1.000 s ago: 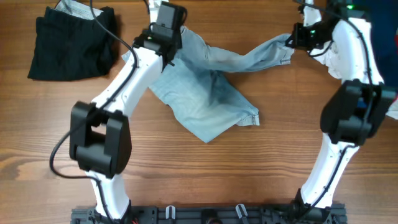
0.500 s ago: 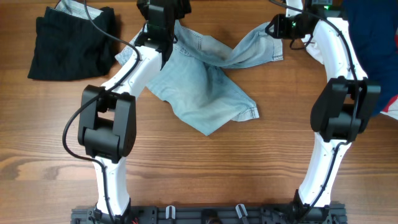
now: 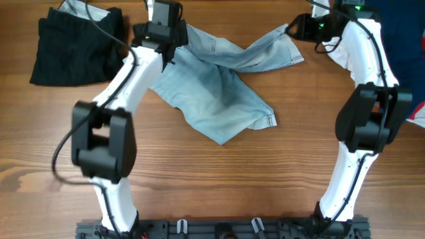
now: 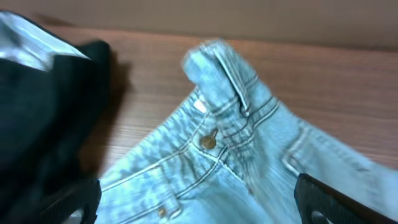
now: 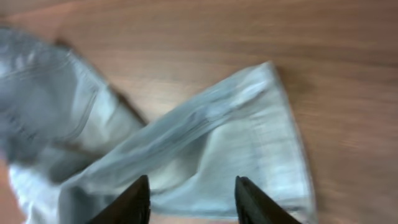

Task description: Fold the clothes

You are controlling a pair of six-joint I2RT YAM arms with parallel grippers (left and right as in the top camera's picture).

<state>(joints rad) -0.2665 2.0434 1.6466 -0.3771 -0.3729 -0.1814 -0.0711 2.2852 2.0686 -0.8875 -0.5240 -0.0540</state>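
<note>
The clothes, a pair of light blue denim shorts [image 3: 212, 93], lie crumpled across the far middle of the table. One leg stretches right to its hem [image 3: 291, 48]. My left gripper [image 3: 166, 25] hovers wide open over the waistband. In the left wrist view the button and fly [image 4: 208, 142] lie ahead of the left gripper [image 4: 199, 208], and denim spans the gap between the fingers [image 4: 333, 199]. My right gripper [image 3: 297, 28] is open just above the leg's hem end. In the right wrist view the leg [image 5: 205, 137] lies flat under the right gripper [image 5: 189, 205], ungripped.
A black garment [image 3: 76, 43] lies folded at the far left, close to the waistband, and shows as the black garment [image 4: 43, 112] in the left wrist view. A dark navy garment [image 3: 406, 40] sits at the far right edge. Bare wood fills the near half of the table [image 3: 219, 186].
Both grippers have opened and let go of the denim. The left arm shifted left and farther back. The lifted leg has dropped onto the table, and the shorts have settled.
</note>
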